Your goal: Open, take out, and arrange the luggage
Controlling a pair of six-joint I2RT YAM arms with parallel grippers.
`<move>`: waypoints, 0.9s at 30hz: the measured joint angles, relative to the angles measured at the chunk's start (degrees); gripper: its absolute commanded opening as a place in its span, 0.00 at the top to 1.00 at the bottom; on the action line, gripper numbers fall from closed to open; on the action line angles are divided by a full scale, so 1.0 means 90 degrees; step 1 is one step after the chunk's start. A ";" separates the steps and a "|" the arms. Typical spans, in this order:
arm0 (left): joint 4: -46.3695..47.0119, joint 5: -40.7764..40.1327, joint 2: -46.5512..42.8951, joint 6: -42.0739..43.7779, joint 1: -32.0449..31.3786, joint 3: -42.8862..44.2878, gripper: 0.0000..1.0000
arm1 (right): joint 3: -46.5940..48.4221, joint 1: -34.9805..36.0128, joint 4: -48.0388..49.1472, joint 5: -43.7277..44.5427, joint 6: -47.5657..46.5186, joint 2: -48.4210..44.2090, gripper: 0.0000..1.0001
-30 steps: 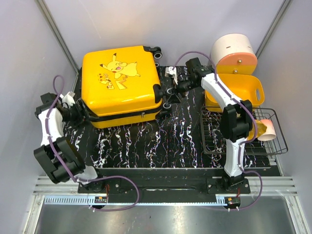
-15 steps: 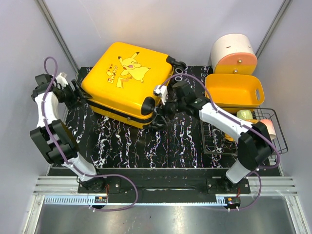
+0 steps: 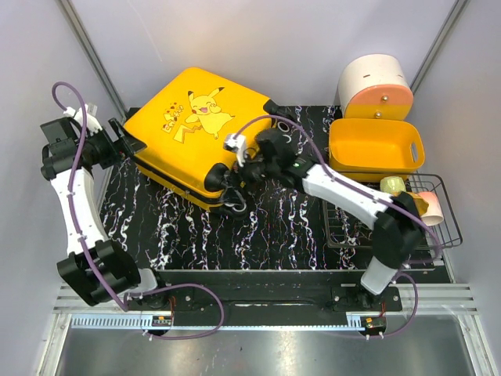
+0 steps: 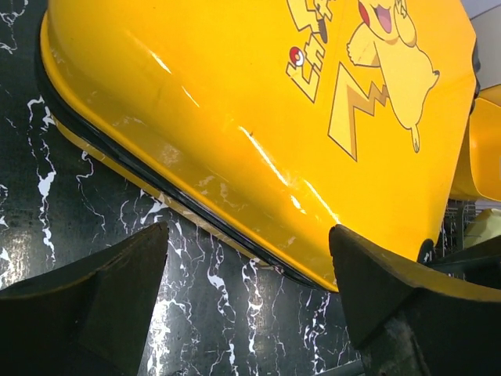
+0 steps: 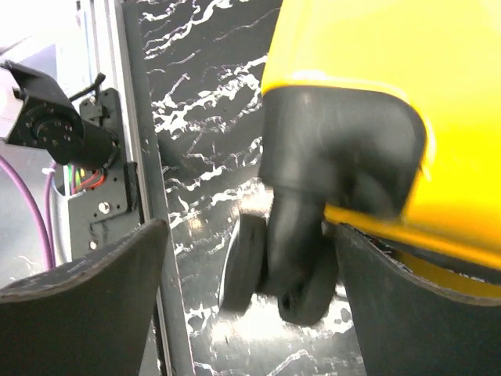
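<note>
Luggage [image 3: 196,135] lies lid-up and shut on the back-left part of the bench [image 3: 274,227], turned so its long sides run diagonally and the cartoon print faces the overhead camera. The dark seam between its two shells runs unbroken along the near edge in the left wrist view, so the opening step looks not yet done. The left end effector [image 4: 250,235] sits at the case's left corner with its fingers spread wide; the seam edge lies ahead between them and nothing is clamped. The right end effector [image 5: 250,231] is spread just as wide at the near right corner, straddling a black caster wheel [image 5: 274,266] without visibly pinching it. With one arm at each end of the case, this reads as bracing or steering the shell from both ends, probably to bring the seam or zip within reach before the lid is lifted. To the right, well apart from the case, stand a smaller yellow basket [image 3: 374,147], a white-and-orange round container [image 3: 376,86] behind it, and a wire rack [image 3: 344,223]. These look like likely places for arranging whatever comes out.
</note>
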 measured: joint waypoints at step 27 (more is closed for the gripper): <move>-0.0520 0.1103 -0.0852 0.1846 -0.1384 0.0141 0.10 | -0.3859 -0.1399 0.5224 0.0425 0.0221 -0.0306 0.30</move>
